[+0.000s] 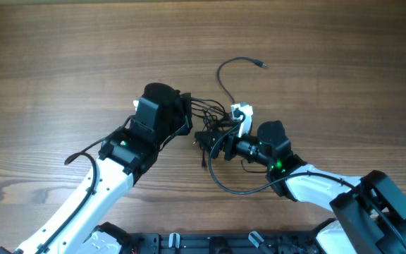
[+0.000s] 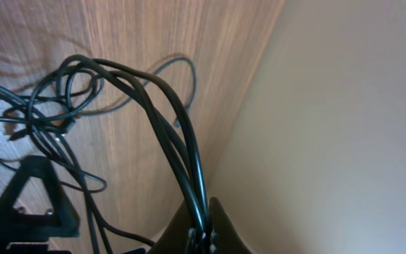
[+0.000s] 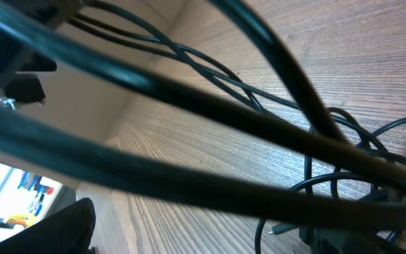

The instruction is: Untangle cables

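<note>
Several thin black cables (image 1: pixel 213 121) form a knotted bundle about the middle of the wooden table (image 1: pixel 62 56), between the two grippers. One loose strand curves away from the bundle toward the far edge and ends in a small plug (image 1: pixel 262 65). The right gripper's white camera mount sits at the right side of the bundle. The left gripper (image 1: pixel 187 116) is at the left side of the knot, and its jaws are closed tightly on a few strands. In the left wrist view these cables (image 2: pixel 168 134) rise in an arc from the pinched fingertips (image 2: pixel 203 233). The right gripper (image 1: pixel 214 141) is at the near side of the bundle with its jaws spread wide. In the right wrist view blurred cables (image 3: pixel 259 120) cross just in front of the camera, and I cannot tell if they touch the fingers.
</note>
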Robot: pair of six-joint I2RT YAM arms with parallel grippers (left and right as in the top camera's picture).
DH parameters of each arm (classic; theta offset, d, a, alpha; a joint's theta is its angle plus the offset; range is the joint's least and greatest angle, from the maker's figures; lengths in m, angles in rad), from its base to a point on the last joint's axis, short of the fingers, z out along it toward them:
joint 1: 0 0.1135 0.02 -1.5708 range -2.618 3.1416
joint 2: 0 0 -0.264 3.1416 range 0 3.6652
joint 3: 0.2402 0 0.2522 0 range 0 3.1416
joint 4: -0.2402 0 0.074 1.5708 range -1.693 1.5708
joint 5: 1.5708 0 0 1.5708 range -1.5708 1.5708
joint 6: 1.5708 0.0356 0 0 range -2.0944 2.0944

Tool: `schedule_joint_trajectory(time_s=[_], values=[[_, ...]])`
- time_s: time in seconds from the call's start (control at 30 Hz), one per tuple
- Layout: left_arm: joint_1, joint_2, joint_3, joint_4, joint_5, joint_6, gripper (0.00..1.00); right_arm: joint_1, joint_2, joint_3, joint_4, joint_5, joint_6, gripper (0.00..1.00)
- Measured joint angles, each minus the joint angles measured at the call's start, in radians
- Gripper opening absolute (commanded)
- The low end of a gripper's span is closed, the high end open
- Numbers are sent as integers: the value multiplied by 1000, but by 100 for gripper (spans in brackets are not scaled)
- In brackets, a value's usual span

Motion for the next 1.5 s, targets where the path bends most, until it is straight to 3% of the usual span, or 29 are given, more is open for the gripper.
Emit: schedule_joint_trajectory(time_s=[0.47,1.07,1.5], values=[[0,0,0,-11,1,0,4,-27,0,0,-65,-26,4,89],[0,0,0,-23,15,0,4,-35,0,0,-45,40,4,99],[0,0,0,-27,39,0,4,-11,81,77,-47,81,-8,100]])
